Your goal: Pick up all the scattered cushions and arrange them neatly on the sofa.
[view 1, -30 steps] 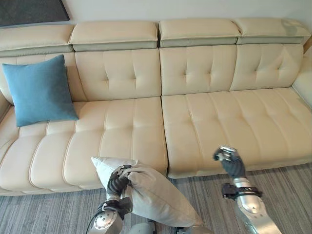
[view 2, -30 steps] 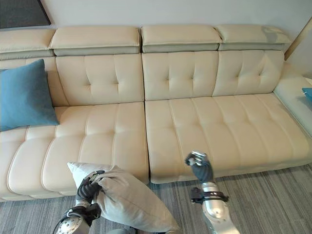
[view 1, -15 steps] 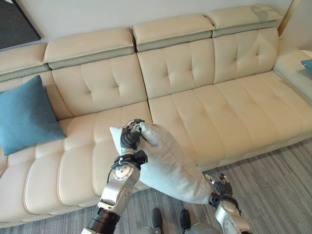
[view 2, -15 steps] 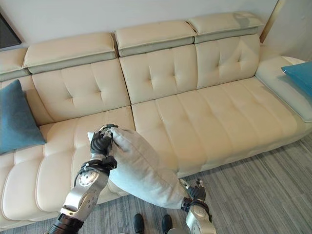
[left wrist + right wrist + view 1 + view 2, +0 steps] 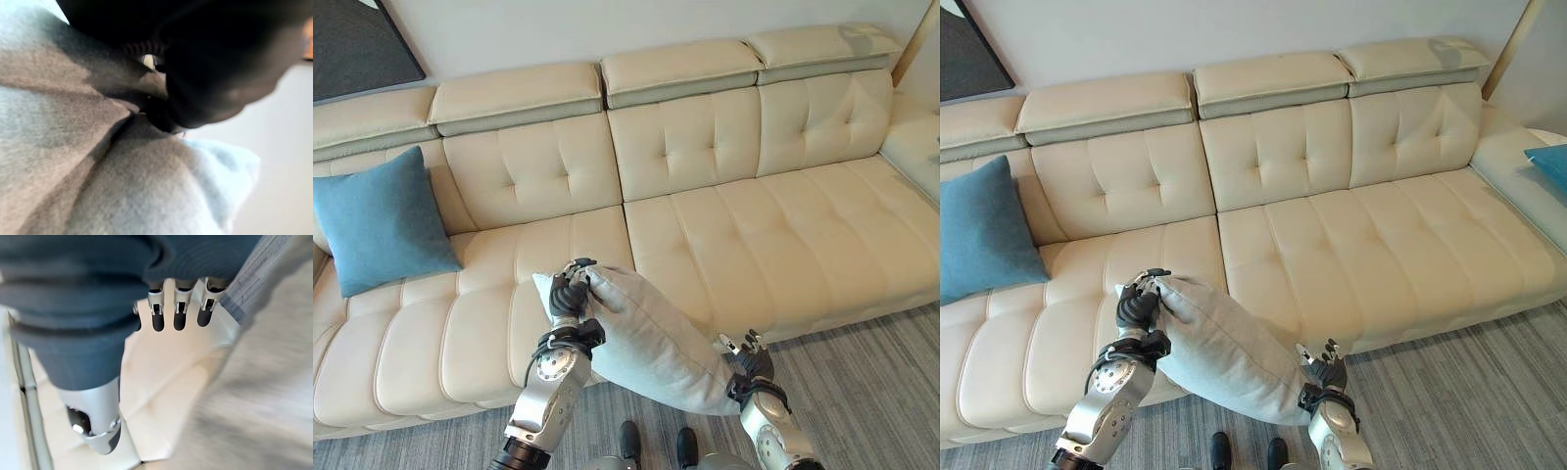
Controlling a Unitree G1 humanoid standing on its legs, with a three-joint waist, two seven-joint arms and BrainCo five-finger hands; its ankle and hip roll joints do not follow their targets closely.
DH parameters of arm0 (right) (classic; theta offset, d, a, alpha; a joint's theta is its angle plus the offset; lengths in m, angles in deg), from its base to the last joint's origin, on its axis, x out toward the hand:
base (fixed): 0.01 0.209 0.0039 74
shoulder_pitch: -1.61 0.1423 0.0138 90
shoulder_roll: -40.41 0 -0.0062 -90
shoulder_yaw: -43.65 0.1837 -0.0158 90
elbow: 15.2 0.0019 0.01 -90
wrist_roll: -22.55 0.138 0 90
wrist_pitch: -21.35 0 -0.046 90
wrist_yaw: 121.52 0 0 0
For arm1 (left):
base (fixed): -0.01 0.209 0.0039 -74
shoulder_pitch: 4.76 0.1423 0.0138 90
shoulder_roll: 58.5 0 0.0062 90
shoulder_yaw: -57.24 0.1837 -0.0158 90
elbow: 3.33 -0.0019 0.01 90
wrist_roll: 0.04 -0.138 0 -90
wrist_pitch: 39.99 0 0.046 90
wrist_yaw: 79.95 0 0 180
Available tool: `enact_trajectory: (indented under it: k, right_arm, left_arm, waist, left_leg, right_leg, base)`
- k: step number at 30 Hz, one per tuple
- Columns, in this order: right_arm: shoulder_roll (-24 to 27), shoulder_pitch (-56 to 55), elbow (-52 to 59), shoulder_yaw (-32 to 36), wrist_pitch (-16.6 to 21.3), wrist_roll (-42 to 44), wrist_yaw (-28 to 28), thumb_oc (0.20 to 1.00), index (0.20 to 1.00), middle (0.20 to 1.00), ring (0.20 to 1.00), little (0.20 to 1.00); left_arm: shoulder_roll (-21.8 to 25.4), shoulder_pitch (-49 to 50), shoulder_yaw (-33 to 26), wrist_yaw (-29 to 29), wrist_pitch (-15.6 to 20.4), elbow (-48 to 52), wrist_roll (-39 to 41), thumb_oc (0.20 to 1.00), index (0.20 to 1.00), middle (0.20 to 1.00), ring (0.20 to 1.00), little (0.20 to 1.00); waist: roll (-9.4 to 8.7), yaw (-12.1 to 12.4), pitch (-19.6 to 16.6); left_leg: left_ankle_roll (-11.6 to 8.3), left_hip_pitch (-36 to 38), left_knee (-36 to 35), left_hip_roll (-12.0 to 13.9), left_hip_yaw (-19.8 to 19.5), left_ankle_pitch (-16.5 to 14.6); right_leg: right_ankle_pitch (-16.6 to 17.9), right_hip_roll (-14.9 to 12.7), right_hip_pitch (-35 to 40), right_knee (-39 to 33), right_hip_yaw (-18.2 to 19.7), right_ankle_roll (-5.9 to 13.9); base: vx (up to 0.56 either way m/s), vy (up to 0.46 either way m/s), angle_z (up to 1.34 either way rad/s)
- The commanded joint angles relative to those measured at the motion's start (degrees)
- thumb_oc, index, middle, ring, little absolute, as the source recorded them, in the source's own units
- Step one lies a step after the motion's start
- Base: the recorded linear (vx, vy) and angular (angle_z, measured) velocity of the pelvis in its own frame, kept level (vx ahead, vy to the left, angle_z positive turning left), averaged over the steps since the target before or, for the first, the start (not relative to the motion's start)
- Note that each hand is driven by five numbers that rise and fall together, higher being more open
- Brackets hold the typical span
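**Mia:** Against the wall sat the big cream sofa, the biggest thing in the room. What was on it?

**Ben:** One blue cushion leaned up at the far left end, against the back. At the far right end, a bit of another blue cushion peeked in.

**Mia:** And the grey cushion?

**Ben:** It was up in the air, by the front edge of the left seat, over the stripy carpet. It lay on a slant. Its high corner was over the seat and its low corner hung down by the floor on the right.

**Mia:** Who had it?

**Ben:** The left hand did. Its fingers were curled tight on the high corner, and the cloth bunched up there. The right hand was just beside the low corner. Its fingers were straight and loose, and I could not tell if they touched the cushion.

**Mia:** So which way did it need to go?

**Ben:** I think up and back, toward the sofa's back. The left hand was nearer the seat, so it would lead. The right hand sat low, so it could lift the drooping end.
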Motion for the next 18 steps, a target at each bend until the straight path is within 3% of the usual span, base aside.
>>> enact_trajectory:
  k: [1, 4, 11, 15, 18]
  right_arm:
    - [-0.2, 0.3, -3.6, 2.2, -0.3, -3.4, -0.2, 1.0, 1.0, 1.0, 1.0, 1.0]
    - [0.6, -0.3, -11.2, 2.7, -2.6, -8.0, -0.6, 1.0, 1.0, 1.0, 1.0, 1.0]
    - [-1.4, 2.7, -19.7, 3.7, -3.8, -4.9, -0.5, 1.0, 1.0, 1.0, 1.0, 1.0]
    - [-4.2, 4.0, -18.4, 1.8, -2.6, -0.2, 1.2, 1.0, 1.0, 1.0, 1.0, 1.0]
    - [-6.7, 6.5, -14.4, -1.5, 0.5, 5.6, 2.2, 1.0, 1.0, 1.0, 1.0, 1.0]
  left_arm:
    - [1.1, -4.2, -1.6, 1.4, 8.7, 8.5, -0.7, 0.2, 0.2, 0.2, 0.2, 0.2]
    - [2.0, -4.6, -1.5, 2.3, 8.3, 8.7, -2.0, 0.2, 0.2, 0.2, 0.2, 0.2]
    - [2.7, -4.2, -1.3, 3.5, 8.0, 10.5, -1.2, 0.2, 0.2, 0.2, 0.2, 0.2]
    - [2.1, -3.5, -0.4, 4.3, 7.8, 10.6, 0.1, 0.2, 0.2, 0.2, 0.2, 0.2]
    - [1.4, -2.7, 1.0, 4.4, 8.9, 11.1, 3.1, 0.2, 0.2, 0.2, 0.2, 0.2]
  waist:
    - [-2.41, 0.4, -2.5]
    - [-2.71, 0.5, -2.4]
    - [-1.99, 1.2, -1.7]
    - [-1.37, 1.6, -1.2]
    - [-0.62, 2.4, -0.2]
  left_leg:
    - [-3.33, 6.2, 0.0, 0.8, 1.1, -9.8]
    - [-3.26, 5.8, 0.0, 0.7, 1.0, -9.8]
    - [-3.1, 4.7, 0.0, 0.7, 0.9, -9.7]
    - [-3.08, 4.6, 0.0, 0.6, 0.9, -9.7]
    - [-3.11, 4.0, 0.0, 0.4, 0.5, -9.4]
  right_leg:
    - [-8.8, -2.7, 2.4, -0.1, -2.5, 6.0]
    - [-8.7, -2.7, 2.1, -0.1, -2.6, 6.12]
    - [-8.6, -3.0, 0.9, -0.1, -2.7, 6.4]
    - [-8.7, -3.1, 0.8, -0.1, -2.8, 6.41]
    - [-8.7, -3.3, 0.3, -0.1, -3.1, 6.34]
  base:
    - [0.0, 0.0, 0.0]
    - [0.0, 0.001, 0.01]
    - [0.0, 0.0, 0.0]
    - [0.0, 0.004, 0.01]
    - [-0.01, 0.015, 0.07]
